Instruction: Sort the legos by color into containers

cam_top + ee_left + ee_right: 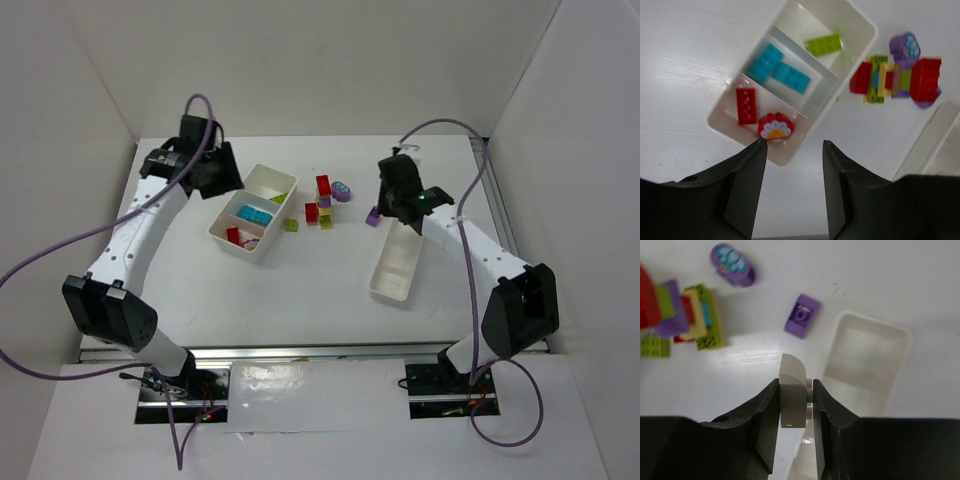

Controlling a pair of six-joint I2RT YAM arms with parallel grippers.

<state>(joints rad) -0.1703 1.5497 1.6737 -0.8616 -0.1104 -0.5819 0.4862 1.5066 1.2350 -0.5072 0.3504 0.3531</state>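
We see the left fingers (747, 190) standing apart with nothing between them, hanging above the near end of the long tray (860, 30). In the top view they (208, 170) sit just off that tray's (262, 178) far left corner.

The long tray has three sections. The far one holds a lime brick (824, 44), the middle one two cyan bricks (777, 70) lying side by side, and the near one a flat red brick (746, 105) with a rounded red piece (775, 126) just beside it.

The right fingers (765, 420) are clamped on a pale grey brick (792, 390), which stands upright between them, clear of the bench (900, 280). From above, these fingers (402, 200) hang by the far end of the small tray (397, 280).

A purple brick (802, 315) lies on the bench just beside the small tray's (905, 340) far corner, and the two do not touch. A rounded purple piece with a cyan top (732, 264) lies farther off.

Between the two trays sits a built stack of bricks (320, 205) in red, lime, yellow and purple, packed close together. One small lime brick (291, 225) lies apart from them, near the long tray.
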